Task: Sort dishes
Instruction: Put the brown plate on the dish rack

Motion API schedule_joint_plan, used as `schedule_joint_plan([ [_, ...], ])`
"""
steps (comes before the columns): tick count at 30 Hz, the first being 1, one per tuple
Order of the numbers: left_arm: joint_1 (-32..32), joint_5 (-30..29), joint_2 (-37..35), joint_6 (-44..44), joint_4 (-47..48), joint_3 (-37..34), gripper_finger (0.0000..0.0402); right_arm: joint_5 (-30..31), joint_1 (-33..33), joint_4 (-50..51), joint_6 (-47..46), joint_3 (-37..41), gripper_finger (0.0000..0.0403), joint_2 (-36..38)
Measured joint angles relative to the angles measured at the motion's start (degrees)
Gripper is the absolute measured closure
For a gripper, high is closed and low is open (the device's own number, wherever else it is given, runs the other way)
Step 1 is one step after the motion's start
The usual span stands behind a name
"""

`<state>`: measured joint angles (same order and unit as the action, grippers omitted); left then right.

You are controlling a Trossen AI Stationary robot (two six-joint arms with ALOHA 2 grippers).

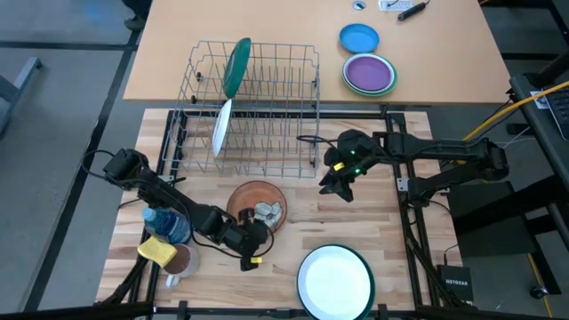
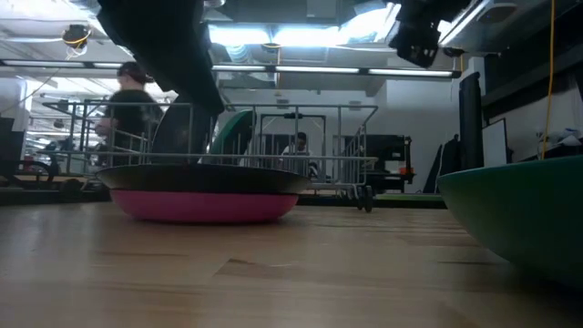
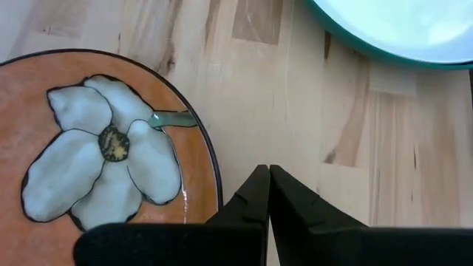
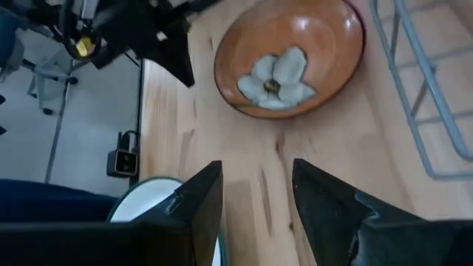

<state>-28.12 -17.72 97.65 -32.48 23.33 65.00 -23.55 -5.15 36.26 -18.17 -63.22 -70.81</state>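
High view: my left claw (image 1: 252, 252) sits pinched tight, holding nothing, low over the wooden worktop (image 1: 391, 240), just beside the round brown dish w/ white flower (image 1: 259, 205). Large white green-rimmed plate (image 1: 335, 282) lies near, on its other side. Right claw (image 1: 337, 185) hangs w/ fingers part open, empty, brown dish ahead of it, wire dish rack (image 1: 253, 116) w/ upright green plate (image 1: 236, 67) and white plate (image 1: 221, 127) close beside.

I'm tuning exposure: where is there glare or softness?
Low view: ceiling lights blow out, the green-rimmed plate sits soft at the edge. Right wrist view: the end effector blurs; the brown flower dish is soft.
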Motion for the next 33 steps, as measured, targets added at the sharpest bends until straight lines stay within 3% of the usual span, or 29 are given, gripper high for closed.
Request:
schedule_joint_plan([
  [6, 0.7, 0.1, 0.0, -1.9, 0.2, 0.0, 0.0388, 2.1, 3.3, -0.9, 0.5, 0.0, 0.0235, -0.7],
  [13, 2.4, 1.0, 0.0, -9.1, 2.4, 0.0, 0.0301, 2.1, 7.0, -1.0, 0.5, 0.0, 0.0235, -4.0],
  [21, 0.5, 1.5, 0.0, 5.4, 4.3, 0.0, 0.0225, 2.1, 9.7, -0.7, 0.5, 0.0, 0.0235, -9.0],
  [25, -0.5, 1.1, 0.0, 12.1, 8.9, 0.0, 0.0216, 2.0, 10.2, -0.6, 0.5, 0.0, 0.0235, -10.9],
  [33, -0.7, -0.5, 0.0, 16.4, 13.7, -1.6, 0.0215, 2.2, 10.0, -0.8, 0.7, 0.0, 0.0235, -11.9],
])
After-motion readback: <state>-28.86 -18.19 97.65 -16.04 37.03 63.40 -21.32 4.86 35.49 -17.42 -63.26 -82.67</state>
